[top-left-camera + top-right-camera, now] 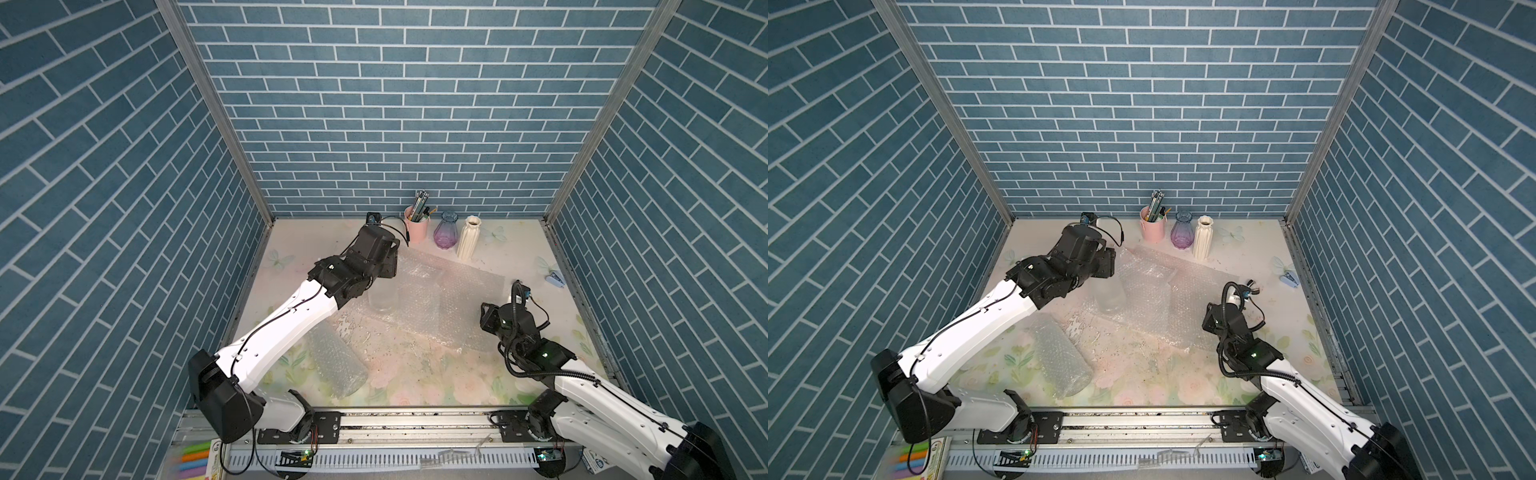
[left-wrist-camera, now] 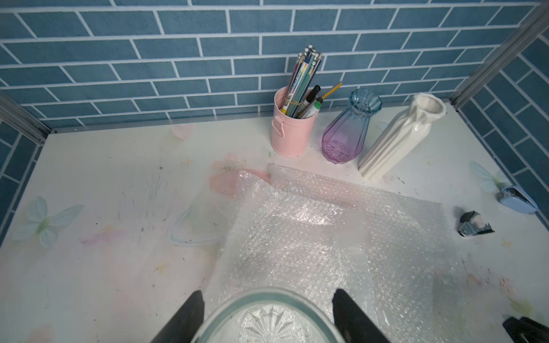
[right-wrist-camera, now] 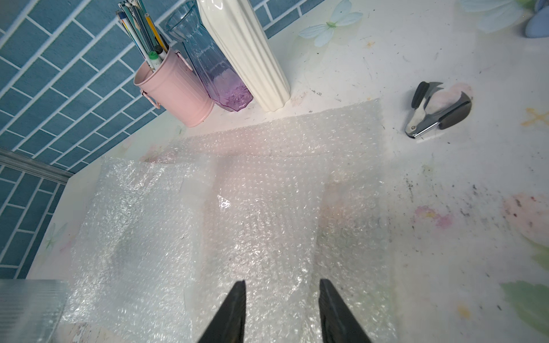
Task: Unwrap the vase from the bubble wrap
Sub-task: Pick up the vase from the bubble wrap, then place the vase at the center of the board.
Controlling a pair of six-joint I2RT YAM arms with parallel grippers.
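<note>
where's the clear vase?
In both top views the clear vase stands left of centre on the bubble wrap, between the fingers of the left gripper.

Floral table (image 1: 415, 376), bubble wrap (image 1: 449, 299), pink cup (image 1: 417, 231), perhaps blue clip (image 1: 555, 279)

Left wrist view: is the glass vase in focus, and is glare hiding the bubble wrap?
Left wrist view: glass vase cropped by the frame, slightly soft but readable; bubble wrap has mild glare, bubbles visible. Right wrist view: one small bright glint on the wrap.

Upright clear glass vase (image 1: 382, 297), seemingly bare, at edge of flattened bubble wrap sheets (image 1: 451, 299), rolled tube (image 1: 337, 361) nearer front
</note>
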